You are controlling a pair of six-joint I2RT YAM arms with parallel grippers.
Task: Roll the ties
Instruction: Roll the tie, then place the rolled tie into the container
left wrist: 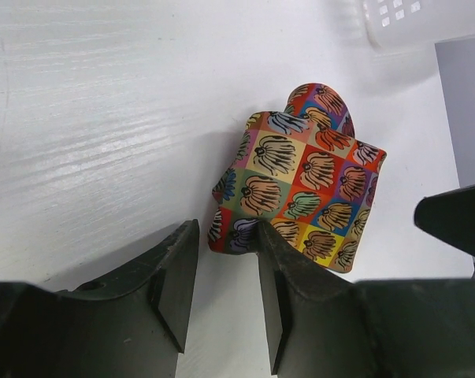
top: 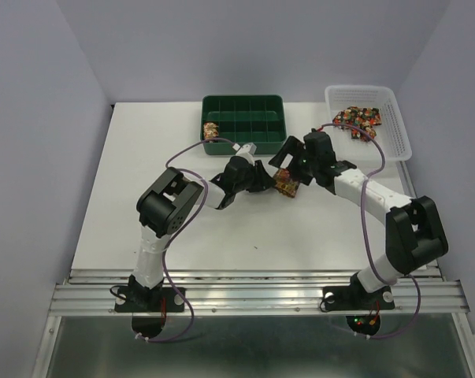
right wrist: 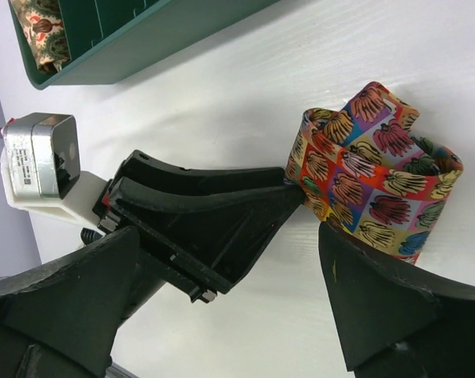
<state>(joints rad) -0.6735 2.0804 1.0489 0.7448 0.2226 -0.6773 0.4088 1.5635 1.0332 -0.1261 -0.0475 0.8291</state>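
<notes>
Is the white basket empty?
No, a heap of ties lies in the white basket at the table's far right corner.

Arms: two, left arm (top: 170, 209) and right arm (top: 402, 232). Grippers: two, left gripper (left wrist: 225, 236) and right gripper (right wrist: 229, 232), two fingers each. Table (top: 142, 157): one. Green divided tray (top: 243, 152): one; compartment count unclear. White basket (top: 398, 134): one. Rolled ties: two, one rolled tie on the table (left wrist: 300, 189) and one roll in the tray (top: 211, 130). Loose ties in the basket (top: 359, 120): one heap, number can't be told.
</notes>
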